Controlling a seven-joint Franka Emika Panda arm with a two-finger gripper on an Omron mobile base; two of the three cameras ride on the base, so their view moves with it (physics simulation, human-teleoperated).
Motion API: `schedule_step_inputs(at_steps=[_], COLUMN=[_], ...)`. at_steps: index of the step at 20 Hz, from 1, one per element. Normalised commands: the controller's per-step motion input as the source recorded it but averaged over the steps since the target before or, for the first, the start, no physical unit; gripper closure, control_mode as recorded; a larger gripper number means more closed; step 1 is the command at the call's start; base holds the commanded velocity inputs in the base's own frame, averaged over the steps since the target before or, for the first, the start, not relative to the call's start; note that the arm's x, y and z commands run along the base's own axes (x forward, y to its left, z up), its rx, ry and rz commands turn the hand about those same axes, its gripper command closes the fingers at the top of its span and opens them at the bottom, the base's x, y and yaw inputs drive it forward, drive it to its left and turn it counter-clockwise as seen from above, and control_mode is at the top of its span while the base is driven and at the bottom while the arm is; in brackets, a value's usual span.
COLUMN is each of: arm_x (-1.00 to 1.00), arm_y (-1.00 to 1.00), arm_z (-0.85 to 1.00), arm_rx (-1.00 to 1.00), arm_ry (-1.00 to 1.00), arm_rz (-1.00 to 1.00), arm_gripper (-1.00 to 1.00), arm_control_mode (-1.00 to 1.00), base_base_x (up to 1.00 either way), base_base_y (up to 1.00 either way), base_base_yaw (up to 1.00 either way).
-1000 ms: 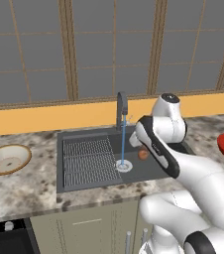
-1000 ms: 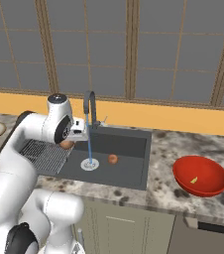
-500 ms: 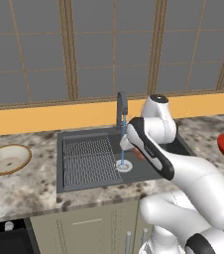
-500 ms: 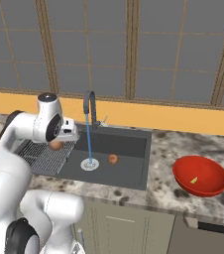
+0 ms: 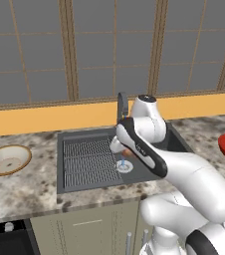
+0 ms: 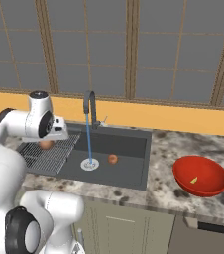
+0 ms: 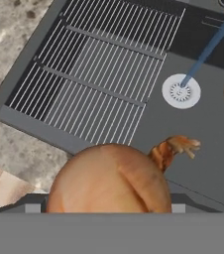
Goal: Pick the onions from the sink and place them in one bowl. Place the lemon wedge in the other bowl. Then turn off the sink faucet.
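1. Beige bowl [image 5: 6, 160] sits on the counter at 9 o'clock of the sink [image 5: 84, 182], well apart from it, nothing in it yet.
2. Gripper [image 6: 52, 138] is above the ribbed rack [image 7: 94, 74], jaws spread wide around one onion [image 7: 109, 178]; the onion fills the bottom of the hand view and is lifted clear of the rack.
3. Step in hand, as I judge it: carry this onion toward 9 o'clock to the beige bowl. Keep the grip firm, since a round bulb can slip. Lift clear of the sink edge before swinging, then lower into the bowl's centre before letting go.
4. Faucet [image 6: 89, 105] runs a blue stream onto the white drain [image 6: 89, 164].
5. Second onion [image 6: 113, 158] lies on the sink floor at 3 o'clock of the drain, near it.
6. Red bowl [image 6: 201, 176] stands on the counter at 3 o'clock of the sink, with the lemon wedge [image 6: 195, 180] already inside.
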Motion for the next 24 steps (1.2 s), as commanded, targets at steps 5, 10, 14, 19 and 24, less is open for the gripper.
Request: schedule_step_inputs(at_steps=[5,10,14,19,24], arm_x=[0.0,0.0,0.0,0.0,0.0], arm_y=[0.42,0.47,0.4,0.39,0.4], arm_z=[0.0,0.0,0.0,0.0,0.0], arm_rx=[0.0,0.0,0.0,0.0,0.0], arm_ry=[0.03,0.0,0.0,-0.02,0.0], arm_rz=[0.05,0.03,0.0,0.0,0.0], arm_gripper=[1.0,1.0,1.0,1.0,1.0], arm_control_mode=[-1.0,-1.0,-1.0,-1.0,-1.0], base_base_x=[0.0,0.0,0.0,0.0,0.0], base_base_y=[0.0,0.0,0.0,0.0,0.0], base_base_yaw=[0.0,0.0,0.0,0.0,0.0])
